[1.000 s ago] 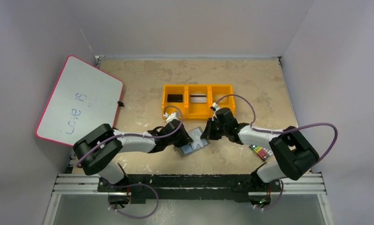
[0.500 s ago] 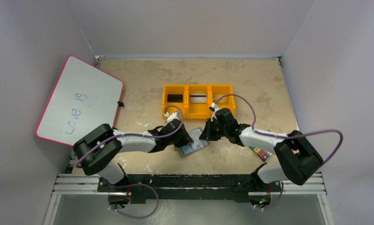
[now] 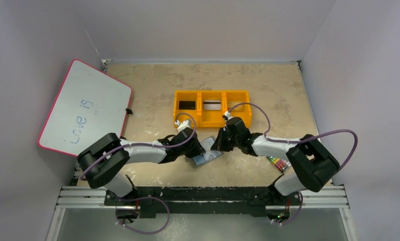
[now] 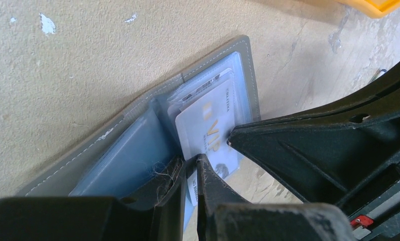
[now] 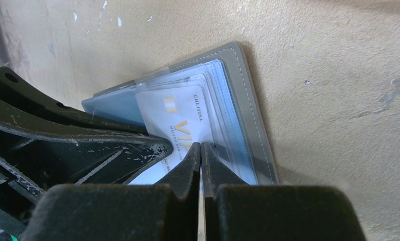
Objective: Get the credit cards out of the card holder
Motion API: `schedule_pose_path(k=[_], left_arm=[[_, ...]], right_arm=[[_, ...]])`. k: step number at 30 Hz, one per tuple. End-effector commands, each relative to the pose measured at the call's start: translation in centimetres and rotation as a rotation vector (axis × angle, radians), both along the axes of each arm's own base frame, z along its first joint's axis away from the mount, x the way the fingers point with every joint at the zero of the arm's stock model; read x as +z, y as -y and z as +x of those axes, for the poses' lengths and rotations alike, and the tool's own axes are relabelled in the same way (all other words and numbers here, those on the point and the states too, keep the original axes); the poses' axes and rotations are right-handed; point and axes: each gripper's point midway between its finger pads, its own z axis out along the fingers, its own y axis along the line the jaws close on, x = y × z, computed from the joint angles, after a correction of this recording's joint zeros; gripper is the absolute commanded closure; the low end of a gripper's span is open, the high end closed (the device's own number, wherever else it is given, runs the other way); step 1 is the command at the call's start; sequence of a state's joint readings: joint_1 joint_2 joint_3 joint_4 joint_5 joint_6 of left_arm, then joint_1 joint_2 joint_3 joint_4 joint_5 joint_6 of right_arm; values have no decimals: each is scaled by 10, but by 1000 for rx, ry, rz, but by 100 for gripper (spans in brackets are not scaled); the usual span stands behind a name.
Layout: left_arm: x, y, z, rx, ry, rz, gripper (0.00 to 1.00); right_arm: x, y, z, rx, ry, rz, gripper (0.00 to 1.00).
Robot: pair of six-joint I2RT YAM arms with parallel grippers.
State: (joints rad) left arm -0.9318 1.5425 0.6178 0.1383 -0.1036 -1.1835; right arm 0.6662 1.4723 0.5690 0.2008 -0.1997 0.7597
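The dark-grey card holder [image 3: 206, 157] lies open on the table between both grippers, pale blue-grey inside [image 4: 130, 158]. A pale card marked VIP [image 4: 208, 125] sticks partly out of its right pocket [image 5: 172, 113]. My right gripper [image 5: 201, 148] is shut on that card's near edge. My left gripper [image 4: 193, 163] is shut at the holder's middle fold, with the card's corner showing between its fingers. In the top view the left gripper [image 3: 200, 149] and the right gripper [image 3: 217, 146] meet over the holder. A black card [image 3: 187, 105] and a silver-white card [image 3: 212, 105] lie in the yellow tray.
The yellow three-part tray [image 3: 200, 114] stands just behind the grippers. A pack of crayons [image 3: 279, 163] lies by the right arm. A pink-rimmed whiteboard [image 3: 85, 108] leans at the left wall.
The right gripper has shifted slightly left over the holder, and its elbow has swung. The left arm and the holder have barely moved.
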Motion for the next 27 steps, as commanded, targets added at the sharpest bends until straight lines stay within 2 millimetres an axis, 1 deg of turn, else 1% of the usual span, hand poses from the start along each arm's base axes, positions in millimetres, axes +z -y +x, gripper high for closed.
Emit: schedule_pose_path(k=[1,4,9,16,21,27], left_arm=[[-3,-11,-4,-9,7,57,99],[-1,-13,-4,0,12,54,99],[1,-17,-4,8,16,67,99],[1,-18,-5,0,13,72,99],[1,-26,-6,5,17,101,99],[-6,-33,-12,4,-3,118,99]], right_arm=[[-34,37,-9,-96,-48,-165,100],[-33,38,-8,-110,-45,-168,100],[-37,40,-9,-115,-54,-180,100],[-41,36,-9,-87,-64,-179,100],[-43,38,-9,-96,-69,-189,100],[-42,37,-7,-102,-70,-193,100]])
